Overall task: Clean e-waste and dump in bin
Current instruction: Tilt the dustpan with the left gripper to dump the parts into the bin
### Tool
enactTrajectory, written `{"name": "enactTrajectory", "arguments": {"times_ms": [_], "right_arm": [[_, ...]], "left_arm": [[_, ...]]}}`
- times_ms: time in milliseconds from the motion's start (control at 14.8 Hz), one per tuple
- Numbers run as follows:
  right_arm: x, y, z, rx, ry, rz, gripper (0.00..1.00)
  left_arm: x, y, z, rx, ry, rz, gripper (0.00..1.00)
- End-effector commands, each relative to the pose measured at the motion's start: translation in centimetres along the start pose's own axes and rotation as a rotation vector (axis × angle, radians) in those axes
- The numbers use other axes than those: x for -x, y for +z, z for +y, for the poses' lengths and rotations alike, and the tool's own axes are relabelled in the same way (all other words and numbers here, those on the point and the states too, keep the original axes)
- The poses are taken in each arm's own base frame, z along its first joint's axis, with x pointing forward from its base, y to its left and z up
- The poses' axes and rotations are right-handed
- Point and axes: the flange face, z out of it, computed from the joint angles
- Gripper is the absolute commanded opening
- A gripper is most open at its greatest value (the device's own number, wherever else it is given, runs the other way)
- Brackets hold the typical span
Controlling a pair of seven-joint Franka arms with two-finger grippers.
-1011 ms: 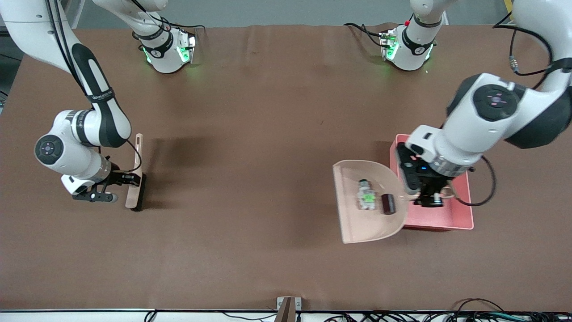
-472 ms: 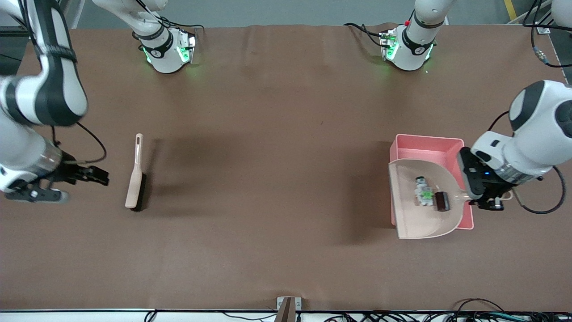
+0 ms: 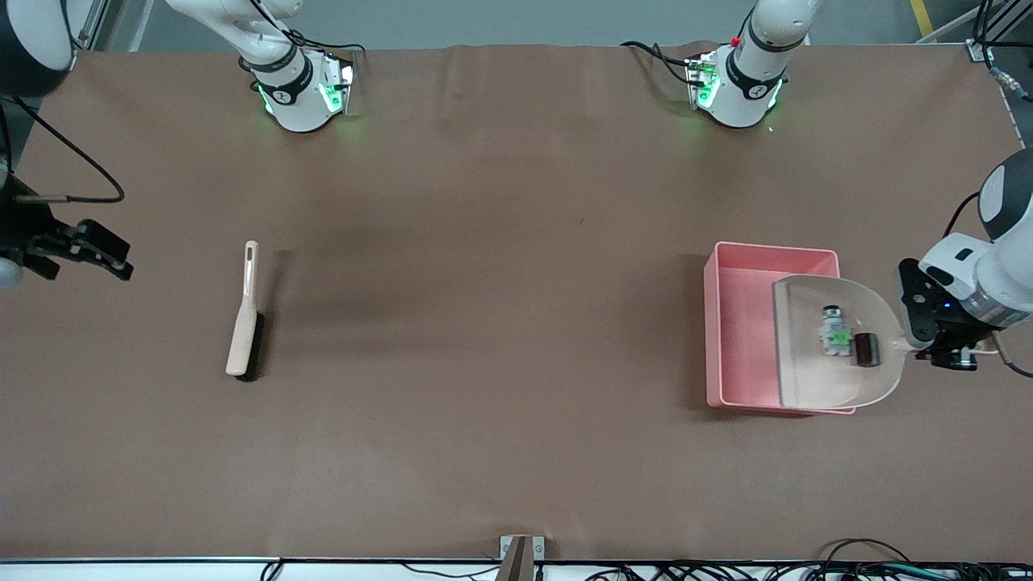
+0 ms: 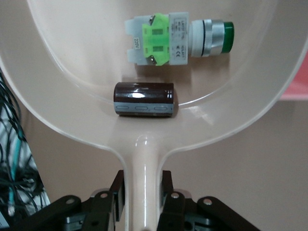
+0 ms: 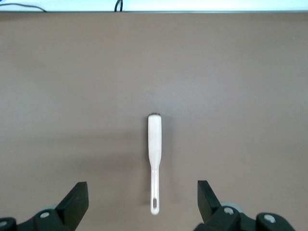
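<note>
While the left gripper (image 3: 943, 353) clamps one beige plastic dustpan (image 3: 807, 367) over one pink rectangular bin (image 3: 738, 331) — two e-waste pieces inside, white-grey component (image 3: 834, 331) and dark block (image 3: 865, 349) — the right gripper (image 3: 81, 250) hangs open above the table's right-arm end, one beige brush (image 3: 244, 327) nearby.

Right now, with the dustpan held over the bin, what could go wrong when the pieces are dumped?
1. The dustpan sits only partly over the pink bin; its rounded end overhangs the wall, so a tilt that way may spill onto the table.
2. The dark cylinder could roll out before the white switch.
3. The left end effector holds only the thin handle, which might twist.
</note>
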Motion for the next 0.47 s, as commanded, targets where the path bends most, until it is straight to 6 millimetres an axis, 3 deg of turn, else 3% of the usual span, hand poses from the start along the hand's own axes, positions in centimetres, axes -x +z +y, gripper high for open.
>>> {"name": "enactTrajectory", "arguments": {"times_ms": [0, 202, 404], "right_arm": [[-0.1, -2.5, 0.2, 0.009, -0.010, -0.002, 1.00], [0.8, -1.8, 0.7, -0.002, 0.019, -0.086, 1.00], [1.6, -2.1, 0.9, -0.001, 0.038, -0.116, 1.00]], "left_arm": [[0.3, 0.3, 1.5, 0.017, 0.031, -0.104, 0.01], [-0.6, 1.8, 2.3, 0.015, 0.050, -0.226, 0.01], [-2.3, 1.5, 2.3, 0.006, 0.070, -0.351, 0.01]]}}
